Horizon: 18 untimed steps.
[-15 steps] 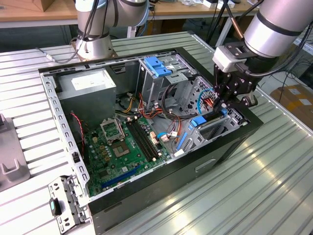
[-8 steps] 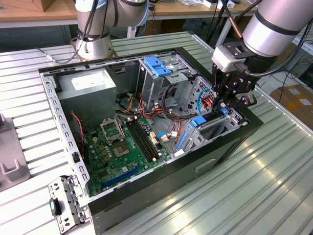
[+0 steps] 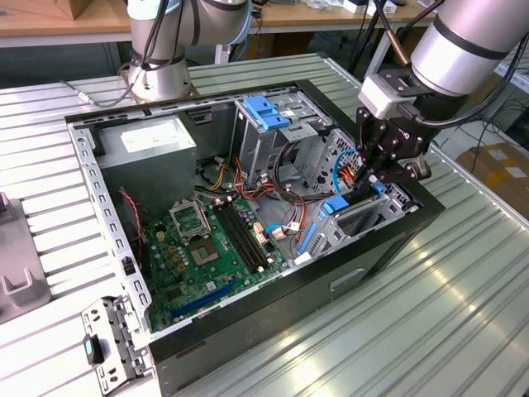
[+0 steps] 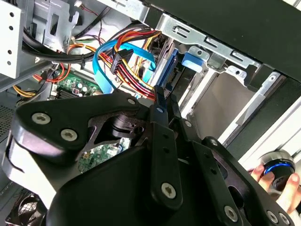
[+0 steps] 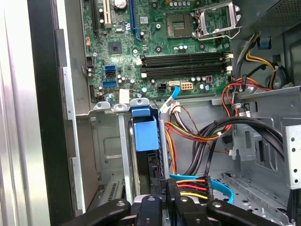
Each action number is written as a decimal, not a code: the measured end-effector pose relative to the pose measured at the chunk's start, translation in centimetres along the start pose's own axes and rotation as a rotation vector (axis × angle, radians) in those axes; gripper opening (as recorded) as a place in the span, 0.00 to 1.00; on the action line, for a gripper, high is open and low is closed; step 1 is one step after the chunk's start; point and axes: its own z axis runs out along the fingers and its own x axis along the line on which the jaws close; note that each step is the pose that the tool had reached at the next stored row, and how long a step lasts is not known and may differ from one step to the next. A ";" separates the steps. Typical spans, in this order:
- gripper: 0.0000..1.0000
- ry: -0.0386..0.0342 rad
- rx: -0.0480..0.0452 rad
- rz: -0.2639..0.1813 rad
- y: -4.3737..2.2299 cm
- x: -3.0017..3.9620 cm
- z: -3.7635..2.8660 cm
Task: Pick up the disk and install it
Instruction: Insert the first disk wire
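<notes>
The disk (image 3: 347, 205) stands on edge in the drive bay at the front corner of the open computer case (image 3: 248, 322), on the exterior view's right. Its light-blue carrier (image 5: 143, 136) is seen end-on between the bay's grey metal walls, and it also appears as a blue frame (image 4: 168, 66) just past my fingertips. My gripper (image 3: 369, 178) reaches down into the bay from above. Both wrist views show its black fingers close together on the disk's thin edge: gripper (image 4: 164, 99), gripper (image 5: 170, 188).
Red, yellow and black power wires and a light-blue cable (image 4: 106, 61) crowd the bay's inner side. The motherboard (image 3: 207, 248) lies on the case floor, with the power supply (image 3: 149, 141) and a drive cage (image 3: 269, 124) behind. A person's hand (image 4: 284, 186) holds a knob outside the case.
</notes>
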 end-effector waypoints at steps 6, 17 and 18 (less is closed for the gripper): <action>0.17 0.0015 0.0001 0.000 -0.22 0.00 0.16; 0.17 0.0014 -0.0013 -0.021 -0.77 0.19 0.24; 0.17 0.0014 -0.0014 -0.024 -0.79 0.19 0.24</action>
